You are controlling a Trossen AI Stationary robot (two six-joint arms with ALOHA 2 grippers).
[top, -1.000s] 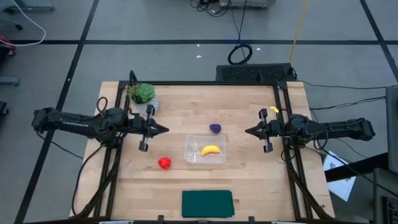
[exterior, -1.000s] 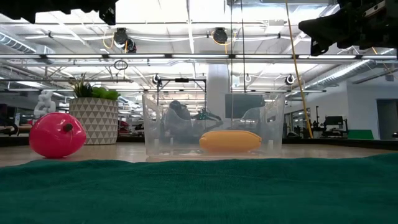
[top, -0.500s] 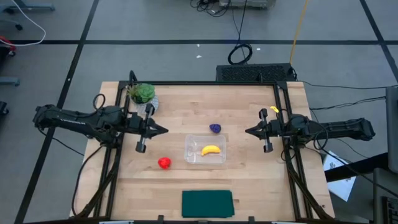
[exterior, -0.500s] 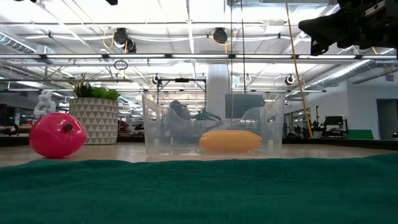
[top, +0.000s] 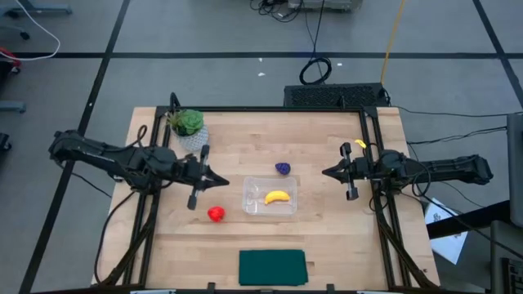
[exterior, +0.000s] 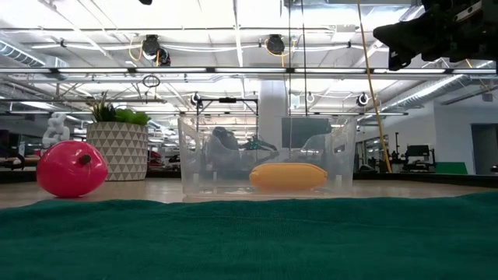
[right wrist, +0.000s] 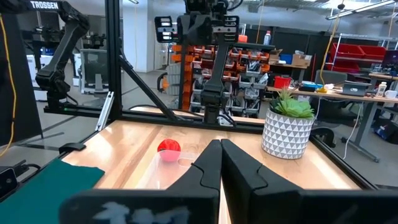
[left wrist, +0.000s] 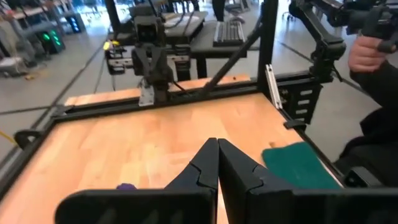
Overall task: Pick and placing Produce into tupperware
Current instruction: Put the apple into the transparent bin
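Observation:
The clear tupperware (top: 271, 196) stands mid-table with the yellow banana (top: 278, 197) lying on its floor; both show in the low view (exterior: 288, 175). The round red fruit (top: 216, 214) rests on the table to its left. The dark purple piece (top: 283, 168) rests on the table just beyond the tupperware. My left gripper (top: 222, 181) is shut and empty, above the table just beyond the red fruit. My right gripper (top: 325, 172) is shut and empty, to the right of the tupperware.
A green plant in a white pot (top: 187, 124) stands at the far left. A dark green flat cloth (top: 272, 267) lies at the near edge. A black frame (top: 270, 109) rims the table. A person's hand (left wrist: 368, 53) shows beyond the table.
My left gripper has swung toward the table's near edge and a little to the right, toward the red fruit, staying shut. The fruits, the tupperware and my right arm have kept still.

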